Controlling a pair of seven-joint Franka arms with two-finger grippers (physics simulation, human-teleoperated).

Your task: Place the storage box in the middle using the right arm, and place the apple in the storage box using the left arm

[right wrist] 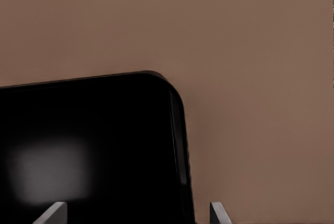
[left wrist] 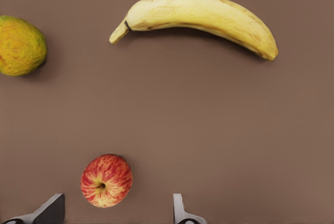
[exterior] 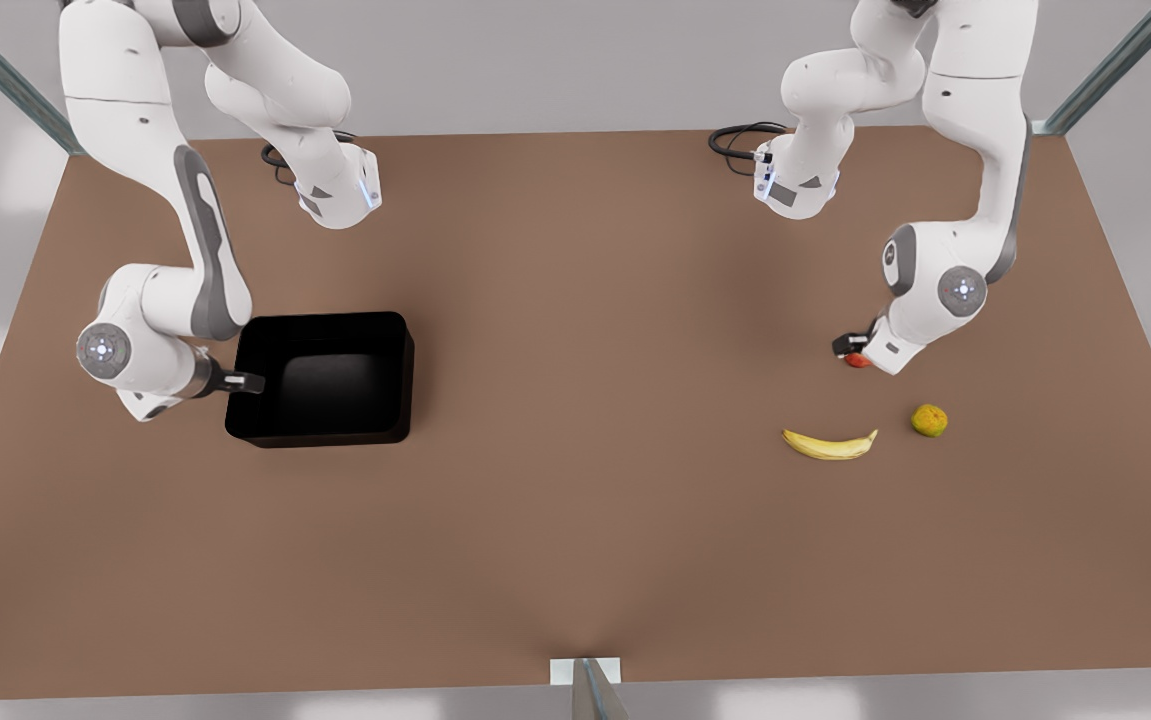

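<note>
The right gripper (exterior: 247, 382) straddles the storage box (exterior: 325, 378) wall, fingers apart; the left gripper (exterior: 853, 350) hangs spread over the apple (left wrist: 106, 180).

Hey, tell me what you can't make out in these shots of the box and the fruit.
- Apple, front view: mostly hidden behind the left gripper.
- Apple, left wrist view: no contact with the open fingertips can be confirmed.
- Storage box, right wrist view: cut off by the frame edges; right gripper straddles its wall, contact unclear.
- Storage box, front view: interior too dark to judge contents.
- Orange fruit: cropped by the picture's edge.
</note>
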